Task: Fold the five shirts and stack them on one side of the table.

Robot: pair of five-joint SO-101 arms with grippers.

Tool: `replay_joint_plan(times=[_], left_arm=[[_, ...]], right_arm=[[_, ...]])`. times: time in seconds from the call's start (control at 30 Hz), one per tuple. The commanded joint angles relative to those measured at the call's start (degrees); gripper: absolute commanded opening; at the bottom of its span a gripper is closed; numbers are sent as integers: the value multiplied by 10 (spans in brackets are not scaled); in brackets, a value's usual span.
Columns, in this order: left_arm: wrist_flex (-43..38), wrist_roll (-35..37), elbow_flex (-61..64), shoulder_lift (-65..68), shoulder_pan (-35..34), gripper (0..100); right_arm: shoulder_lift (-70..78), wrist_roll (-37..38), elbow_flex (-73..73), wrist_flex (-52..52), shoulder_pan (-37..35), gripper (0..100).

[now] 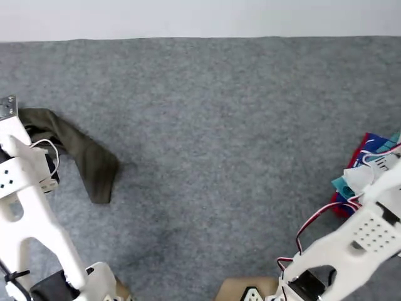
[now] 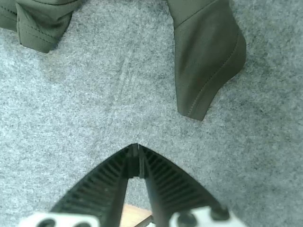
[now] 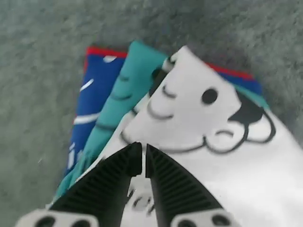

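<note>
My claw hangs pinched together over grey felt — gripping nothing. Just beyond its tips lies the olive shirt — one sleeve end near, a bunched fold farther off.

olive shirt partly under left arm, shirt stack cut by edge

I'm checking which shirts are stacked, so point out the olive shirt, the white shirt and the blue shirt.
olive shirt [image 1: 94, 164], high view, its stretched-out sleeve.
white shirt [image 3: 213, 137], right wrist view, its printed top face.
blue shirt [image 3: 97, 90], right wrist view, its exposed edge.
</note>
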Motion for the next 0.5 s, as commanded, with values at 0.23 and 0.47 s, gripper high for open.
replay_joint_plan(times=[0.23, 0.47], left_arm=[[11, -4, 10, -21, 0, 2], [8, -4, 32, -21, 0, 2]], right_arm=[[104, 6, -44, -155, 1, 9], [38, 5, -151, -41, -2, 9]])
